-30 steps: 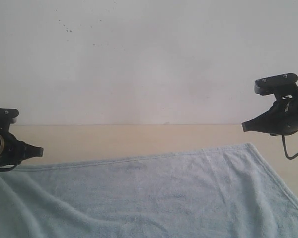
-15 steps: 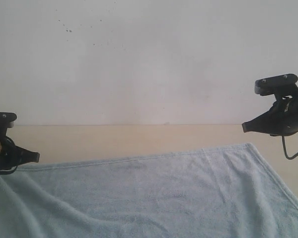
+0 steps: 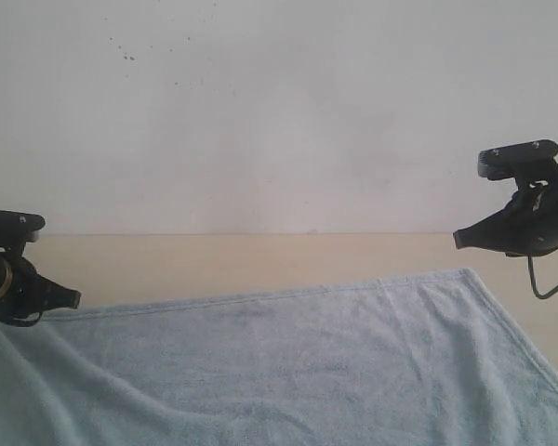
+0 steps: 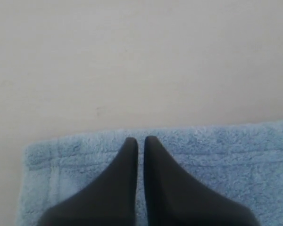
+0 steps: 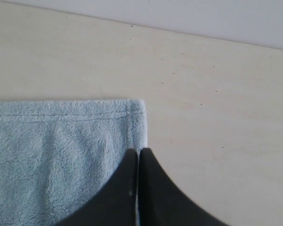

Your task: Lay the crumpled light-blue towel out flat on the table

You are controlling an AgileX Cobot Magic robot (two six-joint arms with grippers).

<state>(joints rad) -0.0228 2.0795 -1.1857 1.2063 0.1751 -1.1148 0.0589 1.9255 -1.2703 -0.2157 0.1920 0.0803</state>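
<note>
My left jaws are drawn almost together, my right jaws pressed tight, and neither pair holds anything. The towel (image 3: 288, 362) lies on the worktop (image 3: 260, 255) below both, its long axis running from one arm to the other. The left pair hangs over the left far corner (image 4: 37, 153), the right over the right far corner (image 5: 134, 107), but I judge the left arm lower and nearer its own corner.

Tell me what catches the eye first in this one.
The light-blue towel dominates the scene. It lies almost flat across the near part of the cream table, with only soft ripples. In the exterior view, the left gripper sits low by the towel's back-left corner and the right gripper hangs above its back-right corner. Neither is holding cloth.
</note>
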